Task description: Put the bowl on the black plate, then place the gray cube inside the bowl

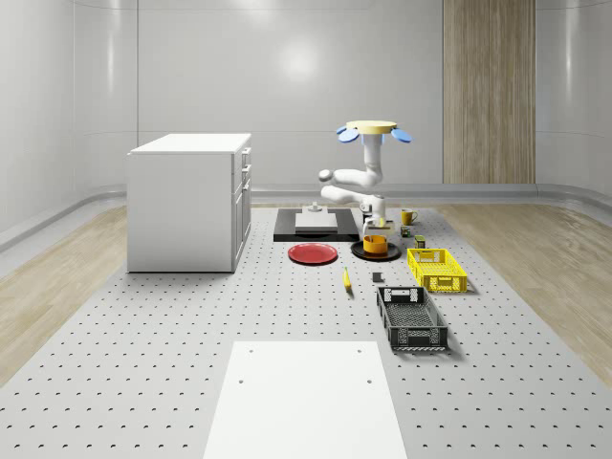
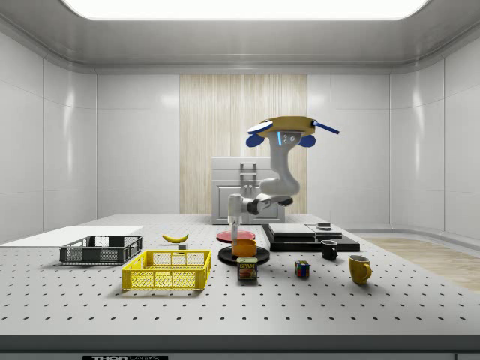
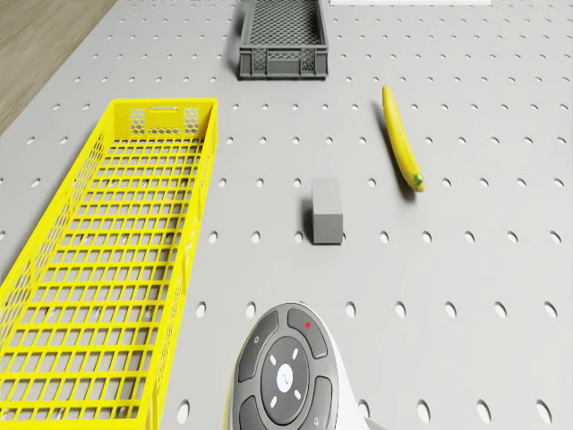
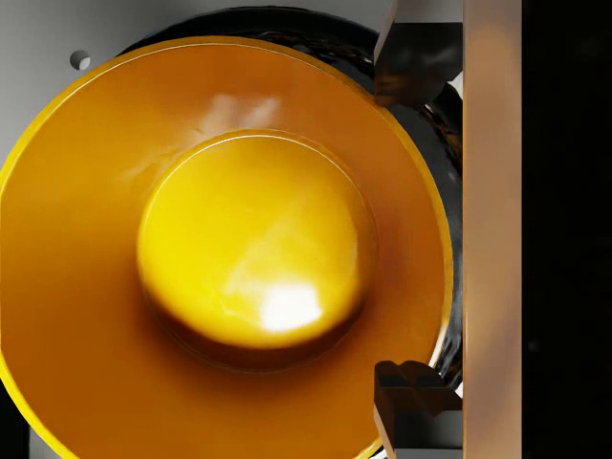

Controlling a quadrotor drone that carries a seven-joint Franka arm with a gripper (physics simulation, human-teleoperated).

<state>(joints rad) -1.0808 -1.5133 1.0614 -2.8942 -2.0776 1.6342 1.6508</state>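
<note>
Wrist view: gripper [image 4: 413, 229] points straight down over the orange bowl [image 4: 220, 258], two dark fingertips [image 4: 411, 57] apart, straddling the bowl's rim on one side, one tip at each end of that stretch of rim. Whether the pads press the rim, cannot tell. Under the bowl, a dark edge of the black plate [image 4: 287, 21] shows around the rim.

Side view: gripper [image 2: 235, 229] hangs directly above the bowl [image 2: 244, 247], which sits on the plate [image 2: 225, 257]. Arm bends down from the drone [image 2: 289, 129], which hovers above and a little behind the jaws, over the table [image 2: 420, 300].

Whole-scene view: bowl [image 1: 375, 245] on plate [image 1: 357, 251], gripper [image 1: 374, 226] just over it. Red plate [image 1: 313, 253] lies beside the plate, toward the view's left. Gray cube [image 1: 377, 277] rests on the table nearer the camera than the jaws, apart from the bowl, banana [image 1: 346, 279] just beside it. Yellow crate [image 1: 437, 270] sits to the view's right of the cube, dark crate [image 1: 411, 318] further forward.

Drone view: cube [image 3: 327, 210] lies between yellow crate [image 3: 107, 260] and banana [image 3: 401, 149], touching neither.
</note>
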